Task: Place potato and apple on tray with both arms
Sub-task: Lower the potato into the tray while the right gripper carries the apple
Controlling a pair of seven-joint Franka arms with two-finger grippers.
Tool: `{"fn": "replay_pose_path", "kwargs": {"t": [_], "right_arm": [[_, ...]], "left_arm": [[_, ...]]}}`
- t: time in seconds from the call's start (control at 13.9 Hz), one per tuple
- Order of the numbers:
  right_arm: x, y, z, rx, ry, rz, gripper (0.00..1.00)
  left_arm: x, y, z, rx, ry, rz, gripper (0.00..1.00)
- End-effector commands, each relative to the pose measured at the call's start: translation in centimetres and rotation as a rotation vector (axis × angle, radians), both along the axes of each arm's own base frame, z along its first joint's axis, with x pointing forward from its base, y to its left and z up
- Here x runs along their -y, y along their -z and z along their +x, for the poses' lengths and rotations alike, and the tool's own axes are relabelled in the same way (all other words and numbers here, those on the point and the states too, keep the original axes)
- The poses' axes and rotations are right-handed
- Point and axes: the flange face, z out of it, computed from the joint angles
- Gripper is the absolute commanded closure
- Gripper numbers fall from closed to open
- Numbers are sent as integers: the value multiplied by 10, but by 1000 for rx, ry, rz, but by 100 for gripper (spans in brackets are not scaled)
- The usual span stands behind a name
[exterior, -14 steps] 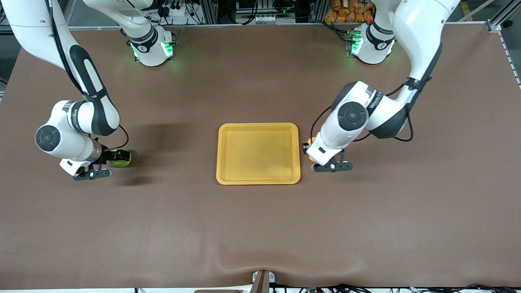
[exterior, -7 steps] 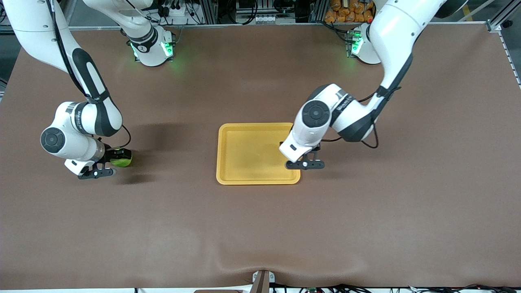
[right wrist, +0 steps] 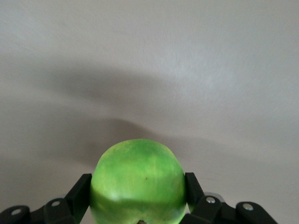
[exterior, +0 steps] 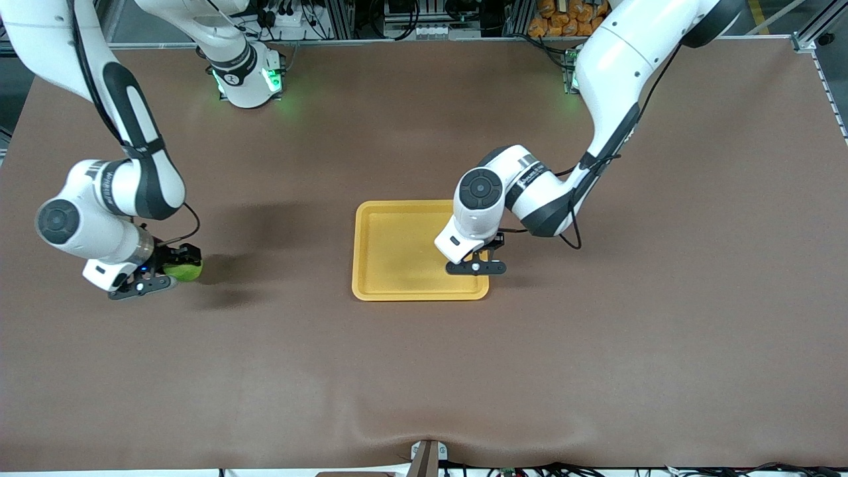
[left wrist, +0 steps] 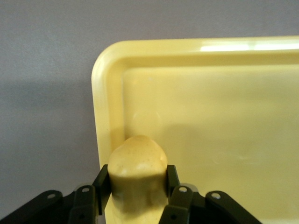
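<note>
We saw 2 fingers point(left wrist: 103, 179) of the left gripper point(exterior: 478, 255) clamped on the potato point(left wrist: 138, 175), held over the tray point(exterior: 391, 285) at its edge toward the left arm's end. The right gripper point(exterior: 173, 263) pinched the apple point(exterior: 184, 270) above the table point(exterior: 424, 371), well apart from the tray.

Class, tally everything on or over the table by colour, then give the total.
Green: 1, the apple in the right gripper
Yellow-orange: 2, the potato in the left gripper, and the tray
Total: 3
</note>
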Motion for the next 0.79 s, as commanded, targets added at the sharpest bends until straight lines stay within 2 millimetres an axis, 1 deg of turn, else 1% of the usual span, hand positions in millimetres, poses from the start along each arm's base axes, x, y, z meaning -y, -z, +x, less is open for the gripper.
{"fn": "replay_pose_path", "kwargs": {"t": [0.0, 0.07, 0.14, 0.29, 0.36, 0.5, 0.57, 0.65, 0.72], "right_arm": [[-26, -55, 26, 13, -92, 15, 100], [-39, -72, 33, 9, -120, 27, 100], [-54, -83, 37, 8, -136, 50, 100], [-79, -95, 40, 19, -165, 114, 100], [-87, -96, 40, 24, -208, 139, 100], [-114, -93, 38, 28, -319, 213, 100], [-136, -91, 36, 31, -408, 243, 100], [-161, -91, 33, 39, -480, 262, 100], [-179, -90, 31, 45, -525, 265, 100]], "left_arm": [[11, 13, -4, 26, 9, 57, 100], [11, 13, -3, 27, 10, 54, 100], [11, 17, -4, 23, 10, 56, 100], [11, 20, -5, 19, 13, 58, 100], [10, 23, -4, 15, 14, 62, 100], [10, 25, -5, 13, 16, 62, 100], [11, 25, -2, 16, 8, 57, 100], [13, 23, -1, 18, 6, 51, 94], [12, 25, 0, 15, 1, 50, 76]]}}
